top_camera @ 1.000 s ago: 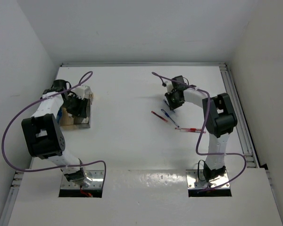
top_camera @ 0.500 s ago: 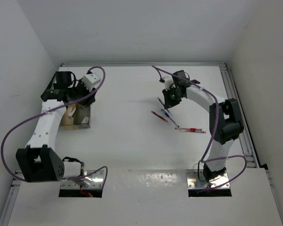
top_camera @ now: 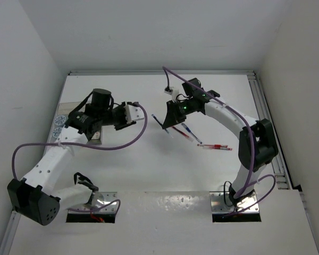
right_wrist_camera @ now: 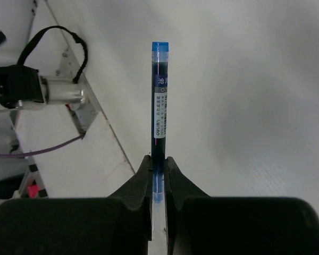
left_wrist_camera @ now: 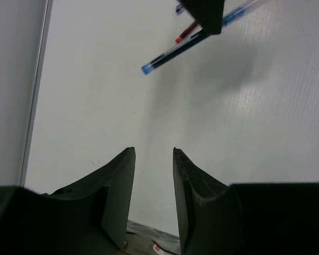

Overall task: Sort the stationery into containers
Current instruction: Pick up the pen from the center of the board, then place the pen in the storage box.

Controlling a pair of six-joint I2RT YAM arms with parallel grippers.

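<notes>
My right gripper (top_camera: 165, 124) is shut on a blue pen (top_camera: 157, 120) and holds it above the table's middle; in the right wrist view the pen (right_wrist_camera: 160, 101) sticks straight out from between the closed fingers (right_wrist_camera: 158, 159). My left gripper (top_camera: 134, 118) is open and empty, pointing right towards that pen, which shows at the top of the left wrist view (left_wrist_camera: 175, 50). The clear box (top_camera: 95, 139) is at the left, mostly hidden under the left arm. A red pen (top_camera: 182, 132), a blue pen (top_camera: 192, 133) and another red pen (top_camera: 218, 147) lie on the table.
Two round blue-white rolls (top_camera: 57, 126) lie by the left wall. A purple cable (top_camera: 122, 142) loops from the left arm. Metal rails run along the right edge (top_camera: 268, 122). White walls enclose the table on three sides.
My left arm swung from over the clear box rightward to the table's middle. My right gripper carried the blue pen up and left, towards the left gripper.
</notes>
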